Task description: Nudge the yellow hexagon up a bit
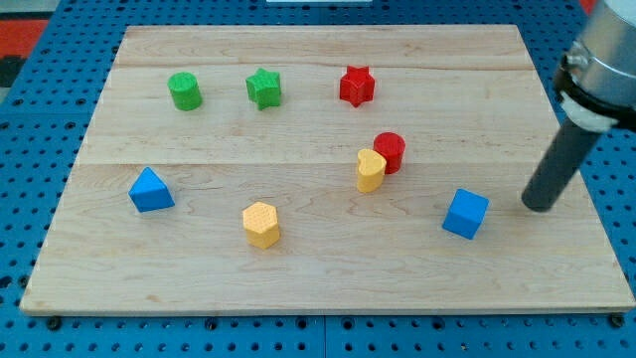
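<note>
My tip, a bare rod holding nothing, is moving at the view's right beside the blue cube; the yellow hexagon is sitting bottom-centre. Crossing leftward is risking clipping the cube.

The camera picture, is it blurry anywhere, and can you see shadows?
In the camera view the blocks look sharp, like the yellow hexagon. Lighting is soft and even, with only faint shadows and no strong glare on the wooden board. My tip is clear; the arm is cut off at the view's top right.
</note>
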You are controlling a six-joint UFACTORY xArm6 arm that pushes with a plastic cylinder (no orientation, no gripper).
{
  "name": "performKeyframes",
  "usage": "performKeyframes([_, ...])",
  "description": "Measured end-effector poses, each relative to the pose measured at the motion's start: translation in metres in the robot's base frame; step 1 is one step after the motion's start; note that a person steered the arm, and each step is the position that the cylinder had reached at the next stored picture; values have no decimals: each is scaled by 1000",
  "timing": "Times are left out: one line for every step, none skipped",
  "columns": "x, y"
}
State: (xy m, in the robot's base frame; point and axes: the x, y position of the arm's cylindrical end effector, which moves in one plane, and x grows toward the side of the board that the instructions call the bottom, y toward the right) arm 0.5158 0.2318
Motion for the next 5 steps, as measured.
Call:
performKeyframes([16, -60])
performKeyframes([-2, -124])
performKeyframes([3, -128])
performKeyframes([37, -121])
performKeyframes([36, -167])
